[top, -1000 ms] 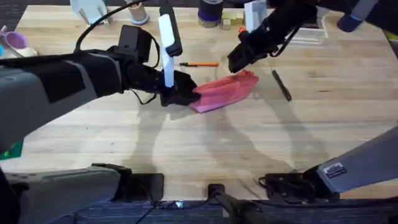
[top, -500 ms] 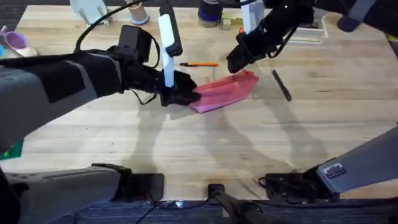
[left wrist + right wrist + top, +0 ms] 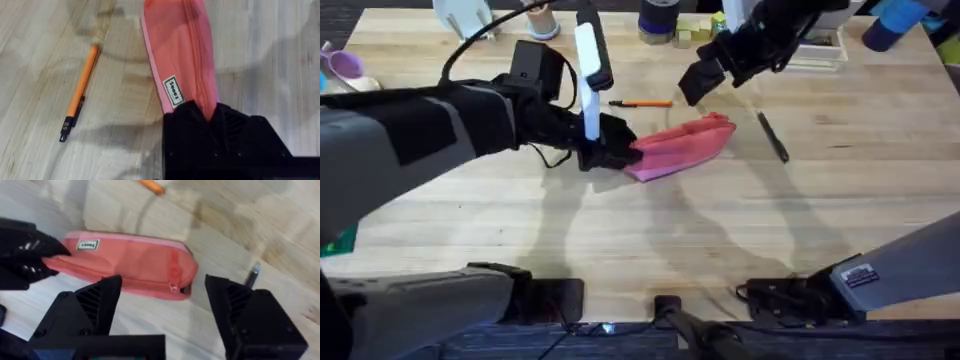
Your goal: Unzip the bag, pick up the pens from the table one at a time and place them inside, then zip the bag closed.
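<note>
Mid-table, the left gripper (image 3: 610,148) is pinching one end of the bag (image 3: 682,145) while the right gripper (image 3: 692,85) is hovering spread above it, and that floppy fabric probably wants grabbing by the zipper pull (image 3: 173,287).

Overhead looks down; both wrist cameras closely share the bag (image 3: 678,146).

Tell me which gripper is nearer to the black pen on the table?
The right. The right gripper hangs open above the table, a short way from the black pen. The left gripper is farther, shut on the bag at its far end from the pen.
</note>
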